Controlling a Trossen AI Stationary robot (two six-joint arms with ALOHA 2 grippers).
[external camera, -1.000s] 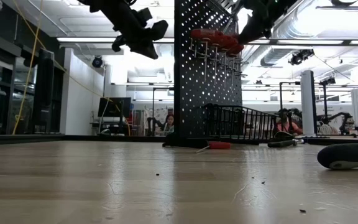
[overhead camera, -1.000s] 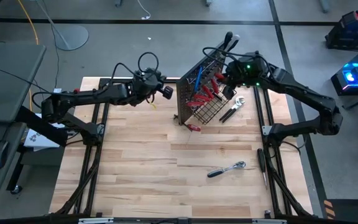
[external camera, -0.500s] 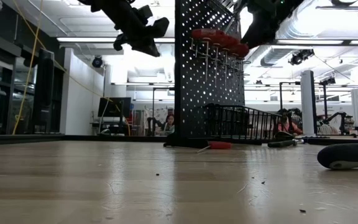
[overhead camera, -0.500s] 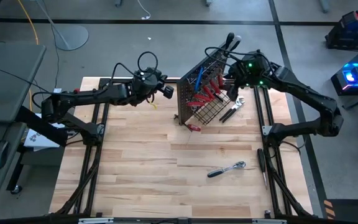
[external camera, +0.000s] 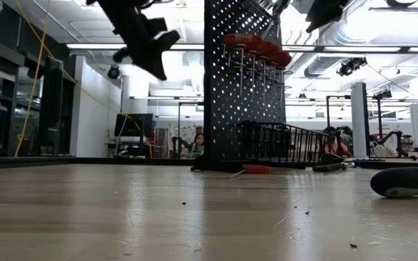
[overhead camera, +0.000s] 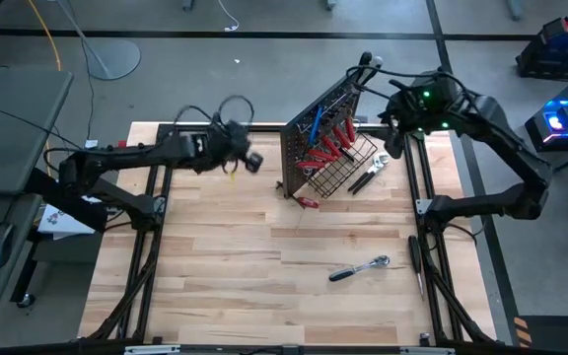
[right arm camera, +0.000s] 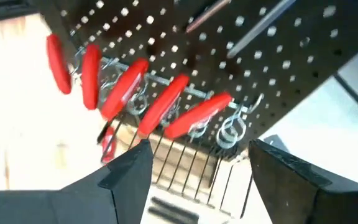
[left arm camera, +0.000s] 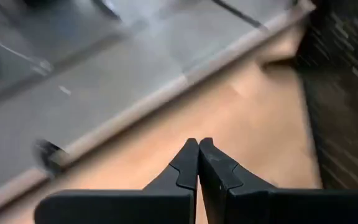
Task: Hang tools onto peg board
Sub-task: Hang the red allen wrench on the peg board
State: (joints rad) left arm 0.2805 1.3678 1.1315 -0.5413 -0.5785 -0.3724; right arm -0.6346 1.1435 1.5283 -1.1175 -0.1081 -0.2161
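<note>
The peg board [overhead camera: 309, 138] stands upright at the table's far middle, with a wire basket [overhead camera: 348, 168] at its base. Several red-handled screwdrivers [right arm camera: 166, 106] hang in a row from its hooks, and a blue key [overhead camera: 314, 118] hangs above them. My right gripper [right arm camera: 197, 152] is open and empty, high up on the board's right side [overhead camera: 394, 110]. My left gripper [left arm camera: 197, 146] is shut on nothing, in the air to the left of the board [overhead camera: 248, 161]. A chrome ratchet [overhead camera: 360, 267] and a red screwdriver [overhead camera: 307, 202] lie on the table.
A pair of silver-headed pliers with black handles lies beside the basket. A black-handled screwdriver [overhead camera: 416, 258] lies near the right edge. A dark handle [external camera: 405, 181] shows close by in the low view. Bare wood [overhead camera: 225, 256] spreads across the near left.
My right gripper has come off the row of red handles and drawn back up and toward the table's right edge. The red screwdrivers stay hanging on their hooks. My left gripper has shifted toward the left edge, away from the board, and tipped downward.
</note>
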